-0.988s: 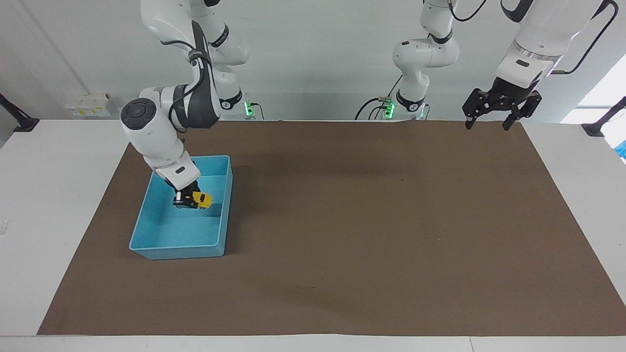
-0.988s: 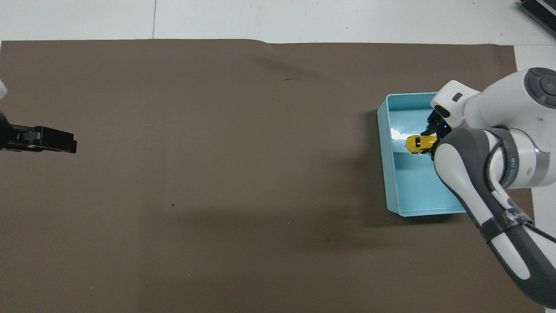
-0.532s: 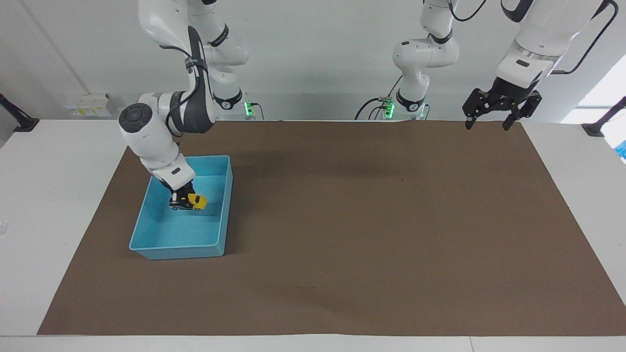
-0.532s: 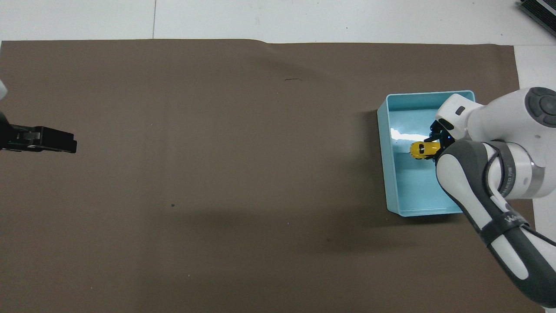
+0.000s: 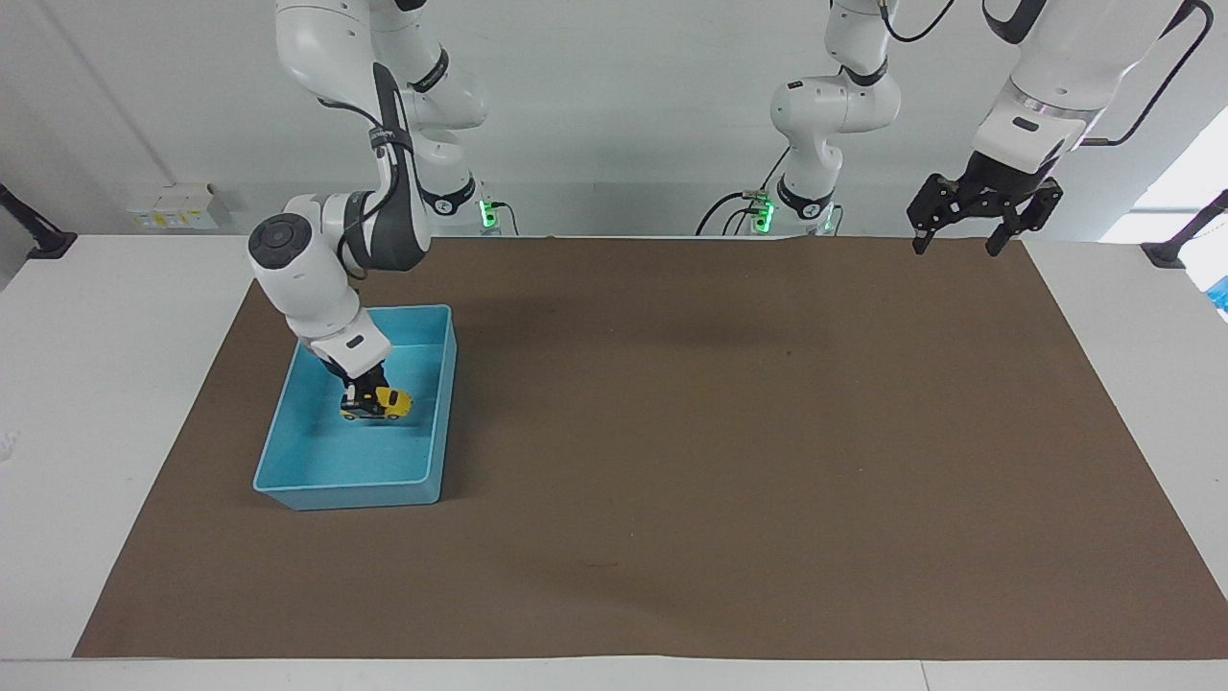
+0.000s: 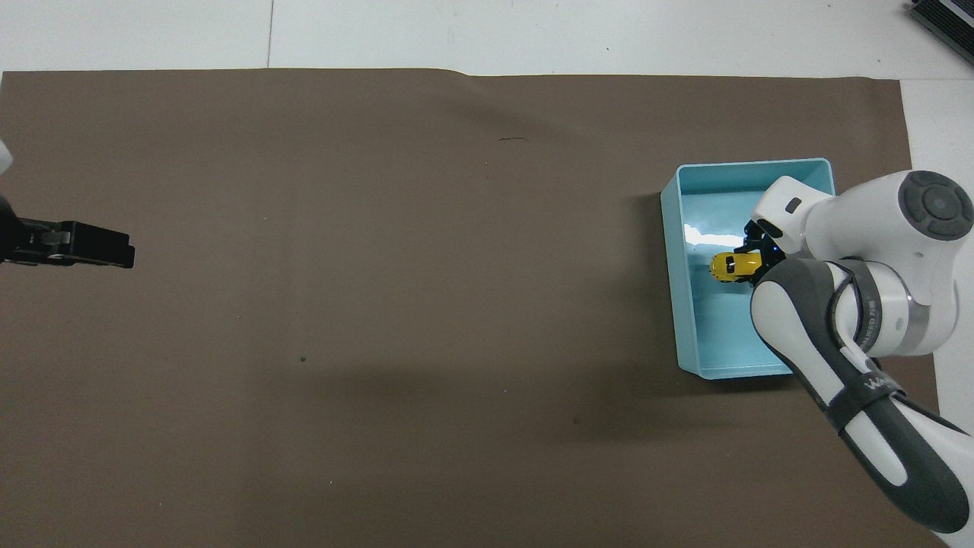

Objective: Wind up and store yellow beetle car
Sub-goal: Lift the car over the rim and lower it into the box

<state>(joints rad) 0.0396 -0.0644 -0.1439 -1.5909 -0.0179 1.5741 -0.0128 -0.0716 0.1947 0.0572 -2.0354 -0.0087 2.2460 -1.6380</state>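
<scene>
The yellow beetle car hangs low inside the blue bin, close to its floor. My right gripper is shut on the car's end, reaching down into the bin from above. Whether the wheels touch the floor I cannot tell. The bin stands at the right arm's end of the table. My left gripper waits open and holds nothing, raised over the mat's edge at the left arm's end.
A brown mat covers most of the white table. The right arm's elbow and forearm overhang the bin's wall nearest the table's end. Cables and green-lit plugs lie by the arm bases.
My right gripper has sunk deeper into the bin with the car in it and shifted a little toward the bin's middle. The left arm has not moved.
</scene>
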